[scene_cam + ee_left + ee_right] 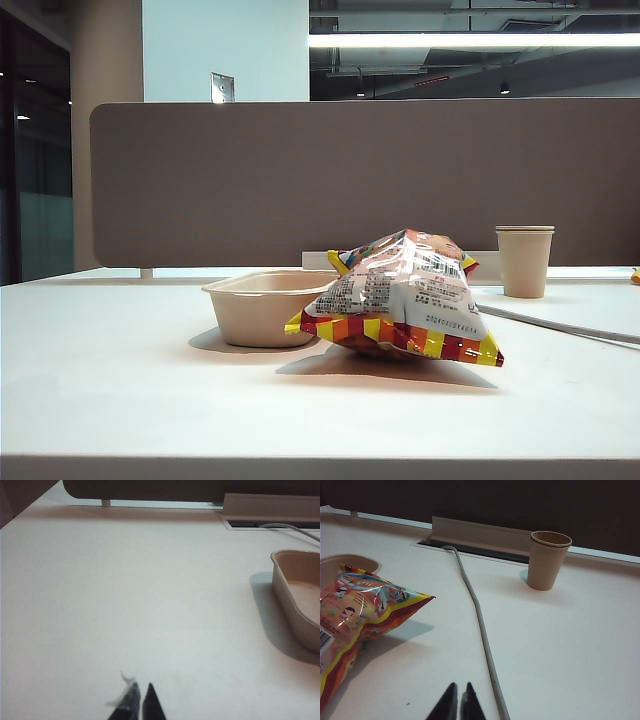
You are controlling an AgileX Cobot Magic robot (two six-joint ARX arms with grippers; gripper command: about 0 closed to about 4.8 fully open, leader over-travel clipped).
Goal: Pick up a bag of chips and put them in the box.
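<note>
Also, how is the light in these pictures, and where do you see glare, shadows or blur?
Exterior view: a bright ceiling strip is overexposed; the bag of chips has foil glare and casts a shadow onto the table. Left wrist view: the box casts a soft shadow; the shut left gripper looks blurred. Right wrist view: the paper cup is sharp; the shut right gripper is dark.

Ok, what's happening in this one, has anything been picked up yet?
Nothing yet. The bag of chips lies on the table, leaning against the box, which looks empty. The left gripper hovers shut over bare table beside the box; the right gripper is shut too, beside the bag and a grey cable. A paper cup stands farther back.
</note>
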